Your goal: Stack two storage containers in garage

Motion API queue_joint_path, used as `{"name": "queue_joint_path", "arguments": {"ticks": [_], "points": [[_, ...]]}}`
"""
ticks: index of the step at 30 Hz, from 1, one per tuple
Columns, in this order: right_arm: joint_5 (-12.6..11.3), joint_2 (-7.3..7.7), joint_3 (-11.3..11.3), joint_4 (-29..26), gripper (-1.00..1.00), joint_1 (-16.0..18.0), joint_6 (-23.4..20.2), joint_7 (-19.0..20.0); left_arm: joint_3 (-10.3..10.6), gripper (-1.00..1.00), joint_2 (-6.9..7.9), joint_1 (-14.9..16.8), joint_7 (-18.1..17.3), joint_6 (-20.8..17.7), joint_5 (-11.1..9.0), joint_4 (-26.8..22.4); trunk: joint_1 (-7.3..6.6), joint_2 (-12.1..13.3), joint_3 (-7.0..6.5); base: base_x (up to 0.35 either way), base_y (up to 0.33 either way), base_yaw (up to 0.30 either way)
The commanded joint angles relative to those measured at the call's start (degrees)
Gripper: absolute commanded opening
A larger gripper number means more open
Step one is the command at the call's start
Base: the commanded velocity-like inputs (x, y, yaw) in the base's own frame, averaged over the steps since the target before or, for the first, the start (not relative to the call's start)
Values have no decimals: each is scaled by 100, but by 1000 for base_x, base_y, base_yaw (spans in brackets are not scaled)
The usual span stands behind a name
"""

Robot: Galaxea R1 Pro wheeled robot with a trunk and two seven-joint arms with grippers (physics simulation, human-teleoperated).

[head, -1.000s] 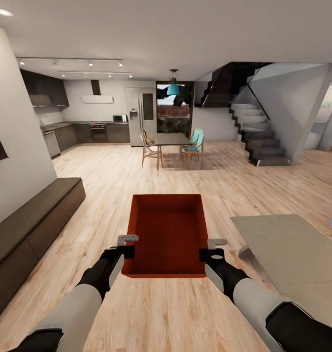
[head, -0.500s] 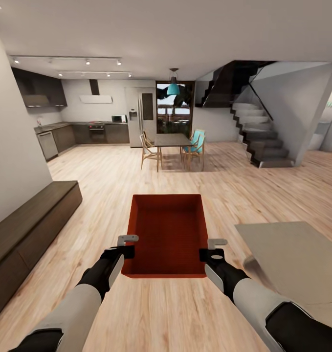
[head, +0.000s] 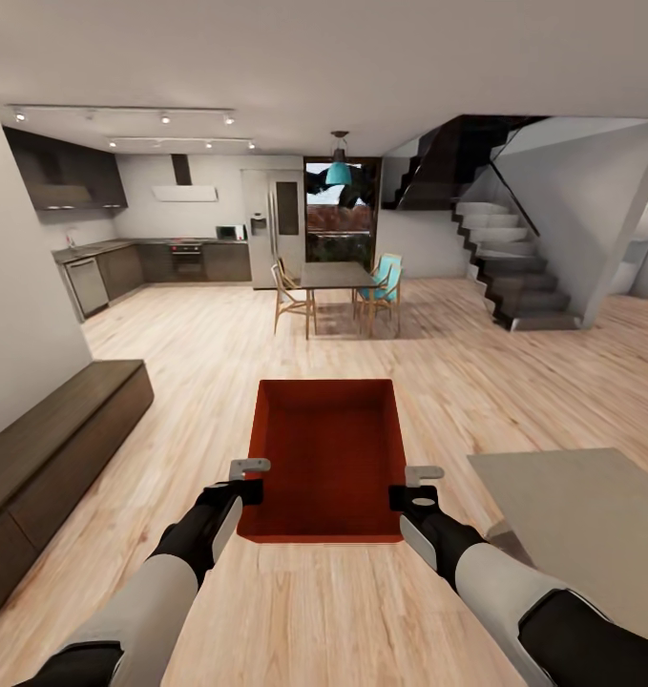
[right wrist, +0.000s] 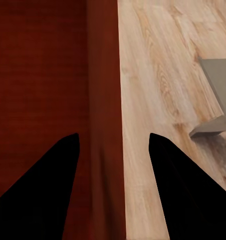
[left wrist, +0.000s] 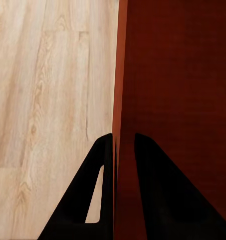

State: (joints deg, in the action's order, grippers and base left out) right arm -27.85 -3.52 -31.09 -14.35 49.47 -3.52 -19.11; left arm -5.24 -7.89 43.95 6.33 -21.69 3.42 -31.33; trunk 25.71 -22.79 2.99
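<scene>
Wood-plank flooring is sliding past in the head view: the dark low cabinet is drifting toward nine o'clock and the grey rug toward four, so the base is rolling forward with one storage container carried at six o'clock, not yet in the garage.

Left wrist view: left gripper is clamping the container's wall.

Right wrist view: right gripper is straddling the opposite wall, jaws wider; whether they are touching it, I cannot tell.

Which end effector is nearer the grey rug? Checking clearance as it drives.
Right. The right end effector holds the container's wall on the rug's side; the left end effector grips the opposite wall.
</scene>
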Motion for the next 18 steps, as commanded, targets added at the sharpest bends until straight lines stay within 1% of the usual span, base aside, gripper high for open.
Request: {"name": "queue_joint_path", "arguments": {"ticks": [1, 18], "points": [[-28, 0, -50, 2, -100, 1, -35, -49, -82, -100, -25, 8, 8, -29, -62, -22, 7, -13, 13, 322, 0, 0], [-27, 6, -51, 5, -100, 1, -35, -49, -82, -100, -29, 8, -1, -28, -70, -20, 7, -13, 13, 322, 0, 0]]}}
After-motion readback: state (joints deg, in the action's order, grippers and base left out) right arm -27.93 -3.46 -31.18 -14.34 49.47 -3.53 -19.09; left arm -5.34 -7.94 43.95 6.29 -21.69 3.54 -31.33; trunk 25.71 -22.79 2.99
